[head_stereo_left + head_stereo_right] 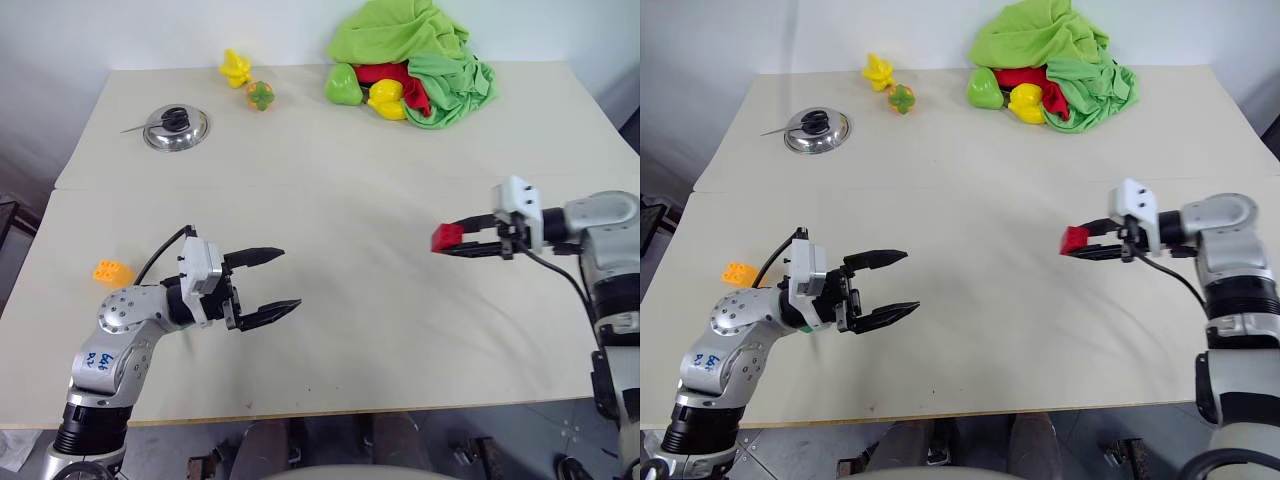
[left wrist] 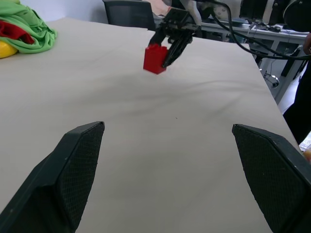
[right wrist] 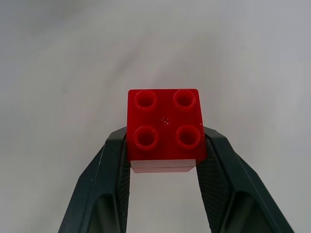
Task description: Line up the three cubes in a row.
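Right gripper (image 1: 452, 241): clenched on the red cube (image 1: 446, 237), carried clear above the table (image 1: 340, 180), its fingers (image 3: 114, 165) pressing two opposite sides.
Left gripper (image 1: 272, 284): fingers spread wide, holding nothing, well apart from the red cube.
Orange-yellow cube (image 1: 112, 272): on the table behind the left gripper, near the edge.

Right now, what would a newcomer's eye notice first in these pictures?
First, the red cube, held off the table between the fingers of the right end effector on the right side. Then the left end effector, wide open and empty, with the orange-yellow cube near the table's left edge.
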